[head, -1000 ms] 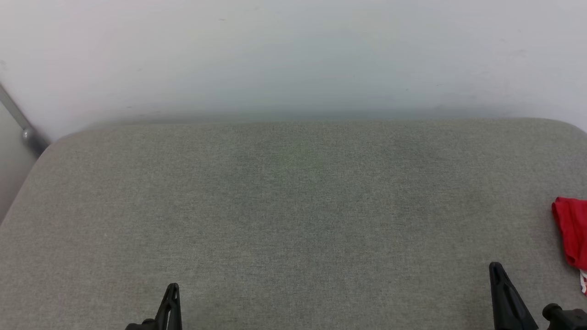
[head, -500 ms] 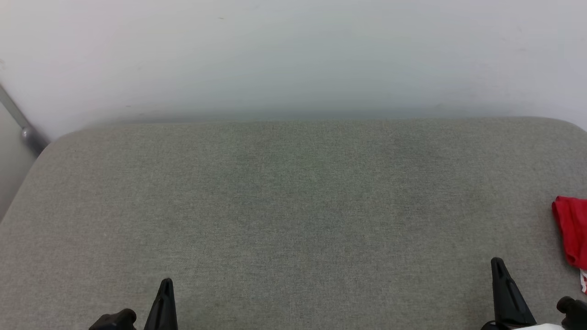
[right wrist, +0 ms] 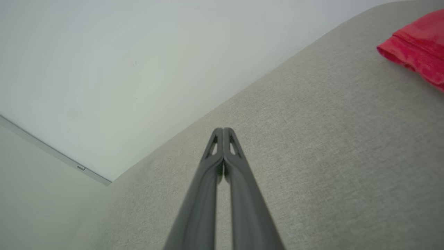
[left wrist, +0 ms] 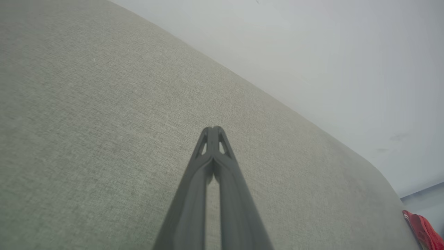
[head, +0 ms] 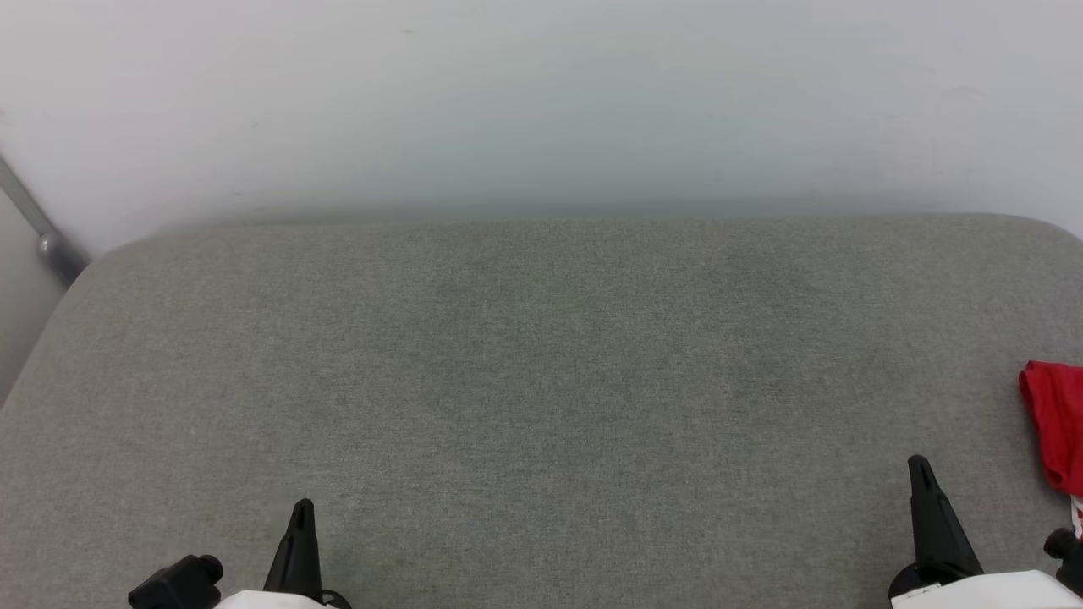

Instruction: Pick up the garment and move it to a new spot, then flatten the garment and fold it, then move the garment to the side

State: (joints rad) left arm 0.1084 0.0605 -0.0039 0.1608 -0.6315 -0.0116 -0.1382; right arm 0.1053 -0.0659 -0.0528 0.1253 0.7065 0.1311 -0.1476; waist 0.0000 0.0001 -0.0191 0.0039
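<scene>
At the far right edge of a grey padded surface (head: 541, 381), a bunched red garment (head: 1053, 427) lies partly out of frame, near the right gripper (head: 918, 465) and well apart from the left gripper (head: 301, 507); both grippers have jaws pressed together, holding nothing. It looks soft, light and limp, likely to sag rather than keep shape, so pinching the thick rolled edge facing the right gripper seems the best hold. Compared with a second ago, both grippers reach slightly farther forward, pale forearms (head: 981, 588) now show beneath them, and the garment has not moved.
</scene>
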